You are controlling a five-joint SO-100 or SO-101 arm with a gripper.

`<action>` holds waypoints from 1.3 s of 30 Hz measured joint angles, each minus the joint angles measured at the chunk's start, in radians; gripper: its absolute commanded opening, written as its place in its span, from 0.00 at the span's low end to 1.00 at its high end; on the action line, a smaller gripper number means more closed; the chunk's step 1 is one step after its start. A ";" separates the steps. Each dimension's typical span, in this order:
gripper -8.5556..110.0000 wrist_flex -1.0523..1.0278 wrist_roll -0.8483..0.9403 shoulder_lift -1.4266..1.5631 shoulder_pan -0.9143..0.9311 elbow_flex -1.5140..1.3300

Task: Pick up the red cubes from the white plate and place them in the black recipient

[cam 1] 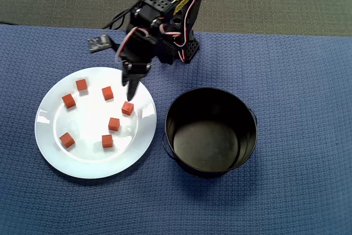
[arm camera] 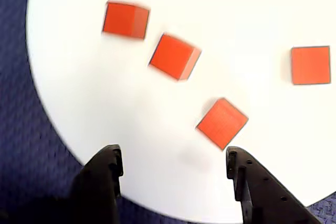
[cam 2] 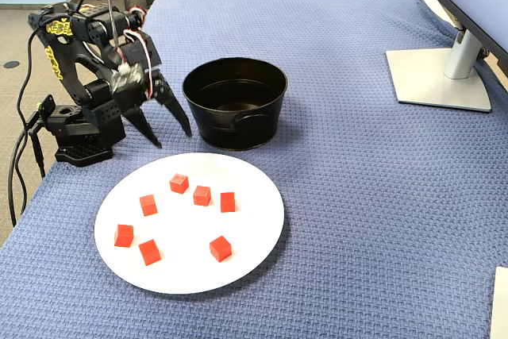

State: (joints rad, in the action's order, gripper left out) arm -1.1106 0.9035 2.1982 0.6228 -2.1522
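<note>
Your gripper hangs wide open and empty over the near rim of the white plate, fingers apart with nothing between them. The nearest red cube sits just ahead, closer to the right-hand finger in the wrist view, corner-on. Shift toward it and turn the wrist so the pads meet flat faces. All seven red cubes lie on the plate; the black recipient beside it is empty.

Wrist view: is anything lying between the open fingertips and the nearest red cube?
No. In the wrist view only bare white plate separates the gripper from the nearest red cube.
</note>
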 measured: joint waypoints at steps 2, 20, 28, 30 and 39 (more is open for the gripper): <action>0.23 0.011 -0.038 -0.078 0.031 0.023; 0.20 0.017 -0.597 -0.445 0.072 0.130; 0.29 -0.018 -0.663 -0.505 -0.005 0.137; 0.29 -0.018 -0.663 -0.531 -0.009 0.137; 0.29 0.000 -0.661 -0.620 -0.025 0.153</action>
State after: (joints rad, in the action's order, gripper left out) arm -1.1106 0.2424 1.5785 0.5983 -1.9988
